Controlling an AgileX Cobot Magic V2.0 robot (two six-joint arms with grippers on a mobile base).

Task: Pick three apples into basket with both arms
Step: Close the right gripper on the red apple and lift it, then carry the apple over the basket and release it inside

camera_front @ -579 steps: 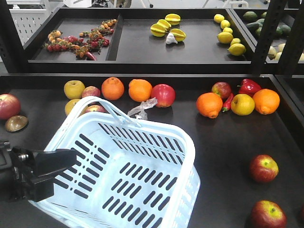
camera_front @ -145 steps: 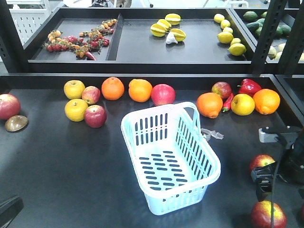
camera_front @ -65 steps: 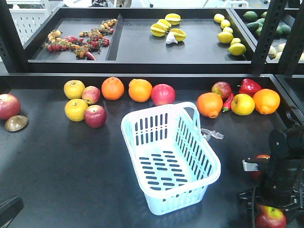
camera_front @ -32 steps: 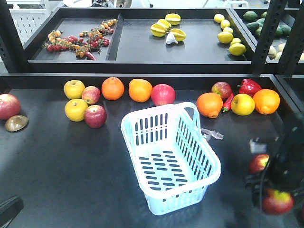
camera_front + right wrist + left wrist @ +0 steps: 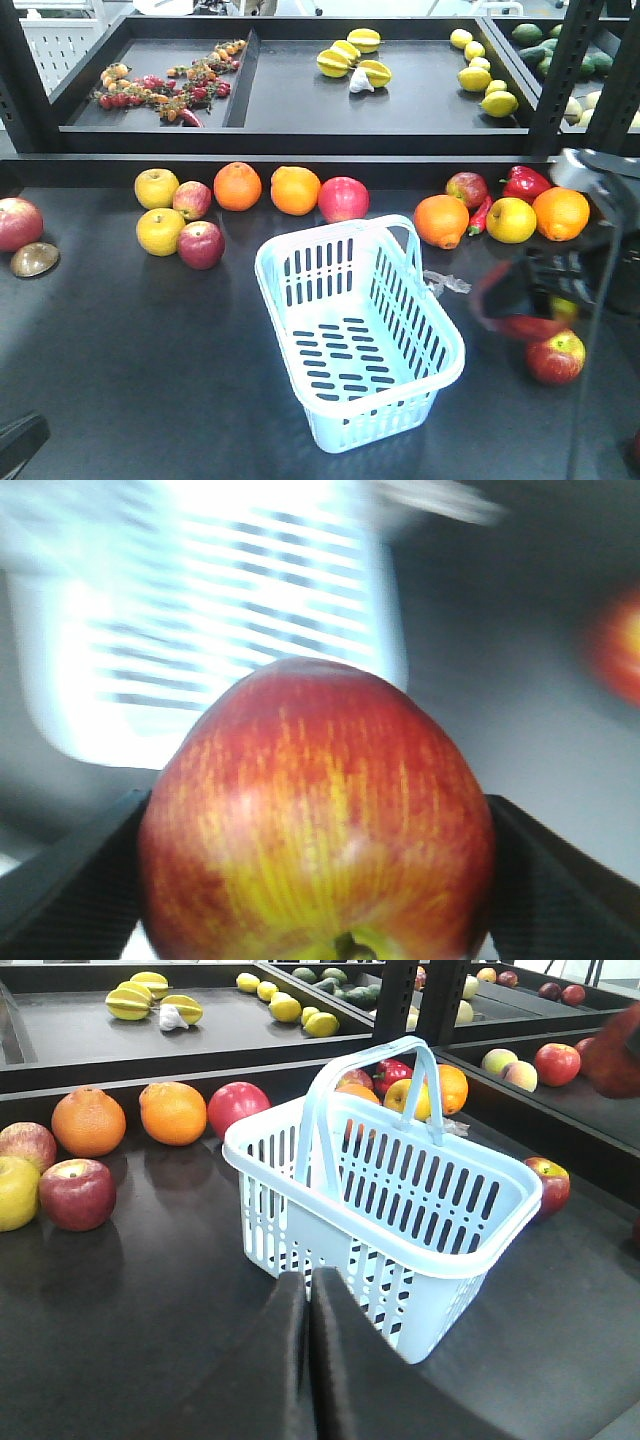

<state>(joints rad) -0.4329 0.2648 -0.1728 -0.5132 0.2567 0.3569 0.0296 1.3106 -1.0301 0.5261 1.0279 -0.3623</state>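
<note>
Above dark table [image 5: 150, 350], right tool [image 5: 525, 298] (blurred) has lifted an apple [image 5: 318, 810].

basket [image 5: 452, 352] centre, fruit row [image 5: 295, 190] behind, apple [image 5: 320, 820] right

Streaky red apple [image 5: 318, 820] between my right fingers [image 5: 70, 870].
Pale blue basket [image 5: 322, 268] upright on desk [image 5: 150, 340]; second apple [image 5: 556, 357] at its right.

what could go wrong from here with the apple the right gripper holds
The apple is pinched only at its sides by the right gripper, and the view is motion-blurred, so it might slip out. The basket is empty; an apple landing on its rim could shove or tip it.
</note>
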